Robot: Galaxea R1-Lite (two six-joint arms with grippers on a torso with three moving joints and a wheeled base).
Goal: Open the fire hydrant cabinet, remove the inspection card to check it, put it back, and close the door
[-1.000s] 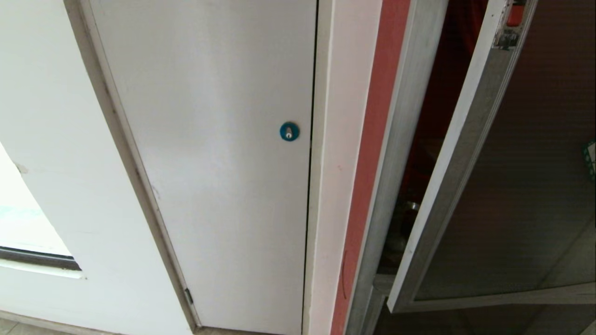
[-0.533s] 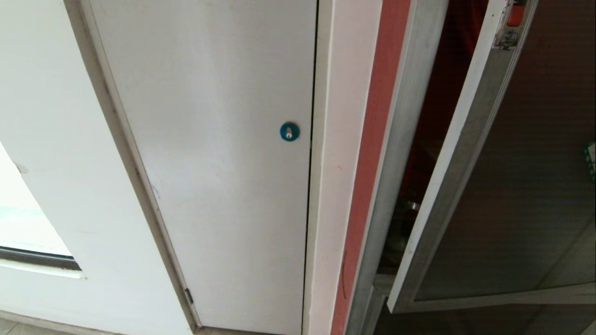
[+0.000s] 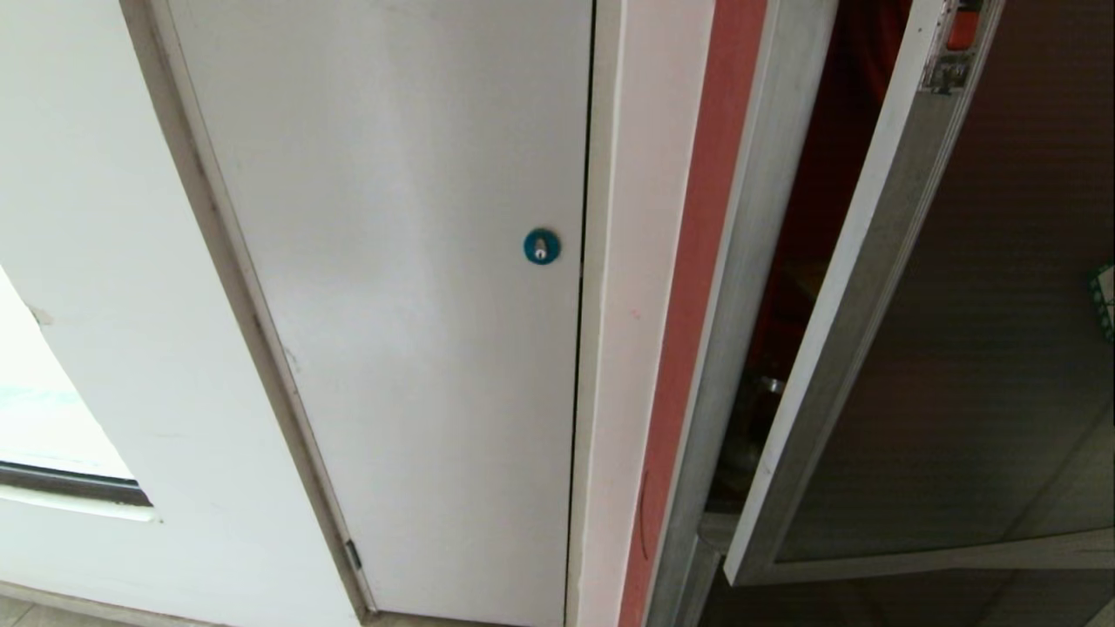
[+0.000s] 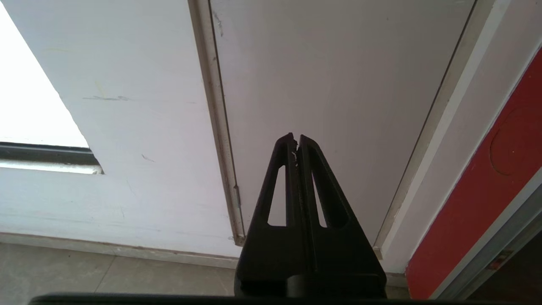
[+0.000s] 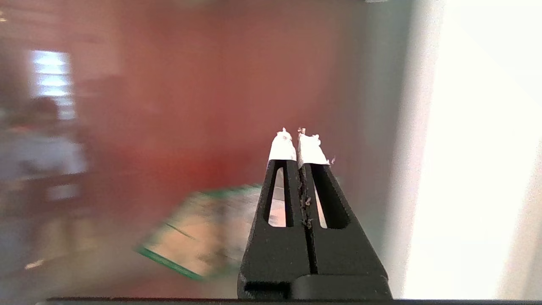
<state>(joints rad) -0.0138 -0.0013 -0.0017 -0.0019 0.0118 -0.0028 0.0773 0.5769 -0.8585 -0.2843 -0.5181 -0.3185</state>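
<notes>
The fire hydrant cabinet (image 3: pixel 747 261) stands at the right of the head view with its dark red inside showing. Its door (image 3: pixel 976 348) of brown tinted glass in a silver frame hangs ajar, with a red latch tab (image 3: pixel 962 28) at the top. The inspection card is in view. My right gripper (image 5: pixel 297 135) is shut on nothing and has white-taped tips. It hovers in front of the glass door (image 5: pixel 203 97), close to the green-bordered card (image 5: pixel 199 231). My left gripper (image 4: pixel 296 137) is shut and empty, parked facing the plain white door (image 4: pixel 338 76). Neither gripper shows in the head view.
A plain white door (image 3: pixel 392 305) with a round blue lock (image 3: pixel 541 246) fills the middle of the head view. A red strip of wall (image 3: pixel 697 305) separates it from the cabinet. A window ledge (image 3: pixel 70 483) lies low at the left, with floor tiles (image 4: pixel 84 271) below.
</notes>
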